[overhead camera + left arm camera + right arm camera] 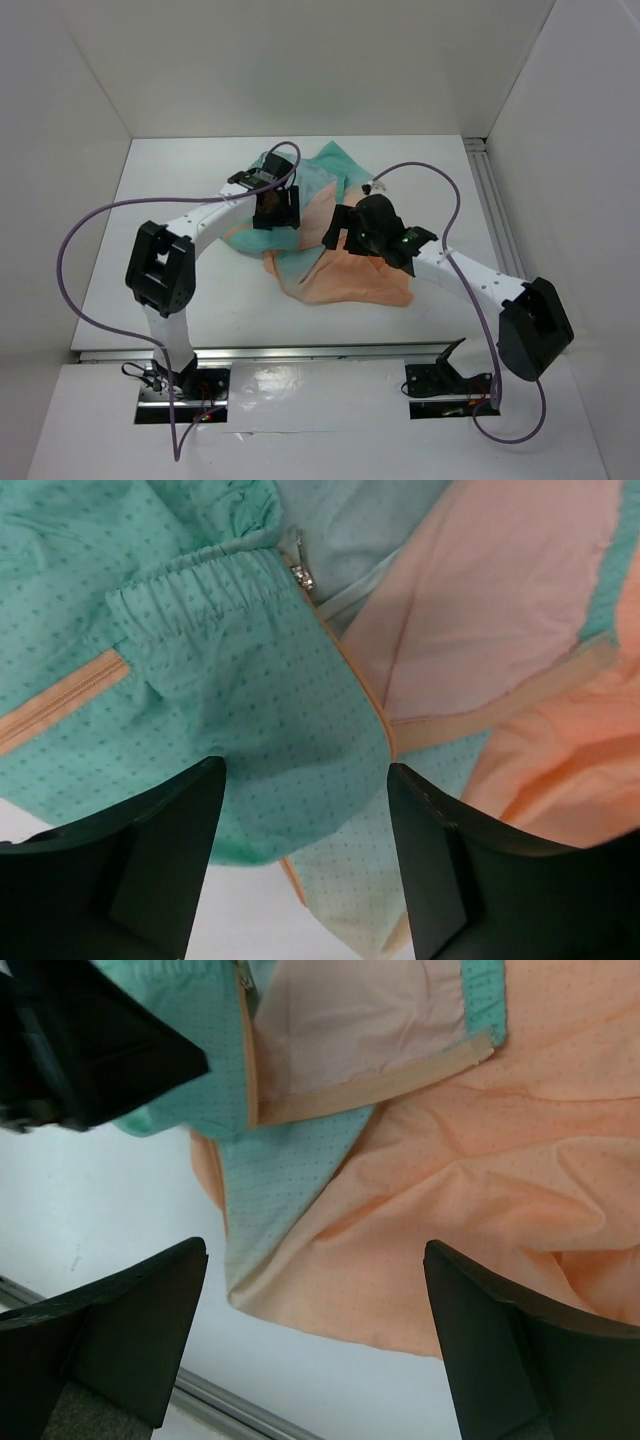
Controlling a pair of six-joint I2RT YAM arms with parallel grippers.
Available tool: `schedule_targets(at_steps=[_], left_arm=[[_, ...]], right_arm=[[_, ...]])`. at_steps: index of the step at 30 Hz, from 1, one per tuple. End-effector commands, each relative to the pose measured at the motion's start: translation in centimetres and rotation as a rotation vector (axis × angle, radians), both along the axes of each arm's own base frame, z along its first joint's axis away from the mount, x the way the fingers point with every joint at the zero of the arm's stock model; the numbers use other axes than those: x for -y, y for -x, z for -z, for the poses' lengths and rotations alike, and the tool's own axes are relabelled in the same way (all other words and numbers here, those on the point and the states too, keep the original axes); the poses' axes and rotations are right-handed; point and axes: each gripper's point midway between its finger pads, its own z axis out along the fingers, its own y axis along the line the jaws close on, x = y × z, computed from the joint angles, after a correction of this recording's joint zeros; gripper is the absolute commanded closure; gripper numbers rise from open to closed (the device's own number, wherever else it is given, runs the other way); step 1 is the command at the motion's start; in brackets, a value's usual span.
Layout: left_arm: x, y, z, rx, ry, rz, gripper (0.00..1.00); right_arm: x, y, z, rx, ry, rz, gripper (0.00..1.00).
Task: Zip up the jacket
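The jacket (pixel 345 270) lies crumpled in the middle of the white table, teal at the far side and peach near the front. My left gripper (pixel 276 208) hovers open over its teal part. In the left wrist view the teal fabric (pixel 220 690) has an orange zipper edge and a small metal zipper slider (pixel 301 576) near the elastic hem. My right gripper (pixel 350 235) hovers open over the peach part (pixel 480 1160). In the right wrist view the left gripper's dark body (pixel 90 1040) shows at top left, and the zipper edge (pixel 248 1070) runs down beside it. Neither gripper holds anything.
White walls enclose the table on three sides. A metal rail (pixel 495 215) runs along the right edge and another along the front edge (pixel 300 352). Purple cables loop above both arms. Bare white tabletop (pixel 200 300) lies to the left of the jacket.
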Motion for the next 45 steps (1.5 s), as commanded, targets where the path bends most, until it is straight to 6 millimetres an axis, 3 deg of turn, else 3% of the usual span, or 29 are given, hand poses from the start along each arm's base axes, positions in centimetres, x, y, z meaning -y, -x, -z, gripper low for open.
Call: schedule_targets(at_steps=[1,2,5,6,8,9,12,14,16,17,18,19,21,22,24,26,28,30,31,33,35,36,40,41,42,43,45], left_arm=[[-1.1,-0.2,0.3,-0.02,-0.06,-0.056,0.24],[-1.1,-0.2,0.3,-0.019,-0.065,-0.046,0.34],[-1.1,-0.2,-0.1,-0.012,-0.064,-0.019,0.5],[-0.9,-0.1,-0.1,-0.015,-0.059,-0.005,0.63],[-0.9,0.2,-0.4,-0.018,-0.058,0.011,0.75],[-0.8,0.3,-0.4,-0.022,-0.05,0.017,0.86],[-1.7,1.0,-0.9,-0.023,-0.041,0.03,1.0],[-2.0,1.6,-2.0,-0.01,0.011,0.07,1.0],[-2.9,3.2,-1.2,-0.048,0.041,0.083,1.0],[-3.0,3.6,-2.3,-0.014,0.054,0.084,1.0],[-3.3,4.3,-2.3,-0.015,0.054,0.084,1.0],[-4.3,5.3,-1.3,-0.04,0.033,0.068,1.0],[-4.8,6.4,-1.7,-0.024,0.047,0.036,1.0],[-5.2,7.3,-0.8,-0.039,0.042,0.035,1.0],[-4.6,8.4,-0.4,-0.052,0.097,0.032,1.0],[-4.7,10.0,0.9,-0.07,0.143,0.014,1.0],[-5.1,10.3,1.3,-0.076,0.148,-0.008,1.0],[-5.3,10.9,2.0,-0.091,0.147,-0.017,1.0],[-5.6,10.8,1.9,-0.079,0.152,-0.025,1.0],[-5.8,11.6,2.6,-0.099,0.149,-0.035,1.0],[-6.2,11.6,2.1,-0.073,0.159,-0.043,1.0],[-6.3,11.9,2.5,-0.084,0.155,-0.045,1.0],[-6.6,11.8,2.4,-0.079,0.174,-0.054,1.0],[-6.5,12.1,2.5,-0.091,0.18,-0.05,0.97],[-6.7,12.0,2.5,-0.09,0.18,-0.061,0.85],[-6.8,12.2,2.6,-0.1,0.177,-0.062,0.58],[-7.1,12.1,2.1,-0.08,0.179,-0.061,0.42]], right_arm=[[1.0,-0.1,-2.2,0.048,-0.022,0.044,0.04],[1.2,0.1,-2.5,0.051,-0.024,0.044,0.04],[1.9,0.1,-2.5,0.05,-0.013,0.063,0.04],[1.7,-0.1,-3.0,0.058,-0.019,0.063,0.04],[1.6,-0.2,-3.4,0.065,-0.025,0.063,0.04],[1.5,-0.4,-3.8,0.077,-0.025,0.058,0.04],[1.4,-0.6,-4.7,0.088,-0.034,0.058,0.04],[0.8,-0.3,-4.8,0.087,-0.05,0.024,0.04],[0.1,-0.7,-5.2,0.094,-0.072,0.006,0.04],[-0.5,-0.8,-6.0,0.11,-0.101,-0.014,0.04],[-0.9,-0.9,-5.5,0.099,-0.101,-0.023,0.05],[-1.4,-1.3,-5.3,0.092,-0.105,-0.033,0.05],[-2.8,-1.7,-5.7,0.091,-0.147,-0.069,0.05],[-3.5,-2.1,-5.2,0.075,-0.159,-0.078,0.07],[-5.3,-2.4,-5.2,0.069,-0.197,-0.12,0.08],[-8.2,-3.2,-4.1,0.037,-0.223,-0.179,0.15],[-9.8,-3.1,-3.9,0.017,-0.255,-0.224,0.25],[-11.2,-3.0,-2.3,-0.028,-0.27,-0.25,0.29],[-12.0,-3.0,-2.5,-0.031,-0.301,-0.277,0.31],[-13.0,-2.7,-0.7,-0.081,-0.302,-0.297,0.31],[-14.3,-2.3,-0.5,-0.094,-0.315,-0.322,0.31],[-14.5,-2.2,1.0,-0.124,-0.303,-0.326,0.31],[-16.7,-1.8,1.7,-0.137,-0.295,-0.378,0.29],[-16.8,-2.1,1.9,-0.128,-0.285,-0.377,0.29],[-17.0,-1.5,2.7,-0.148,-0.273,-0.384,0.29],[-17.2,-1.8,3.3,-0.155,-0.268,-0.383,0.29],[-17.8,-2.1,3.6,-0.156,-0.267,-0.396,0.31]])
